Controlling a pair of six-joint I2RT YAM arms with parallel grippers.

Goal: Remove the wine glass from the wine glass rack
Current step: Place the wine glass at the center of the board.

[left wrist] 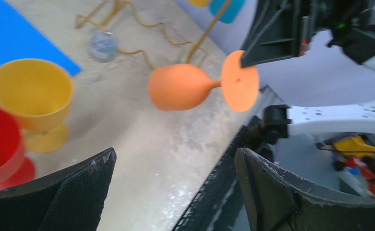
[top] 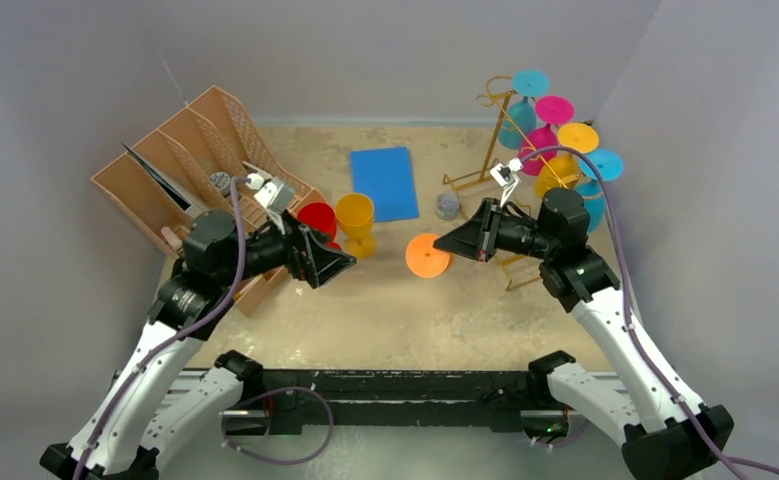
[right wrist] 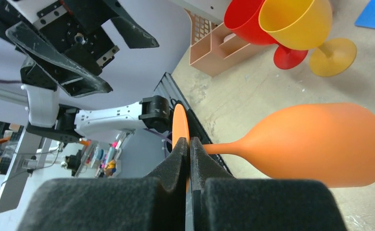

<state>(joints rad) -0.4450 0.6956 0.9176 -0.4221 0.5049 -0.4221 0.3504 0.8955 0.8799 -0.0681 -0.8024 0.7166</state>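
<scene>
From above, the right gripper (top: 445,243) pinches the round foot of the orange wine glass (top: 428,256). The glass hangs in the air over the table (top: 395,310). It is well apart from the gold wine glass rack (top: 492,140) at the back right, so it is off the rack. Other bright glasses (top: 555,110) hang on that rack. The left gripper (top: 348,266) points toward the orange glass. It is near 1 red glass (top: 317,218) and 1 yellow glass (top: 355,213) that stand on the table.

In the left wrist view, the left jaws stand wide apart and hold nothing. The orange glass hangs upside down in the air out in front of them, with its bowl to the left and its foot to the right.

In the right wrist view, the 2 right jaws are closed tight on the thin edge of the foot. The stem and bowl stick out to the right.

The glass looks like light, stiff plastic, smooth and maybe slippery. I think a pinch on the foot rim could let it swing. The bowl is fat and round, so the stem or the foot looks like the best place to hold it.
</scene>
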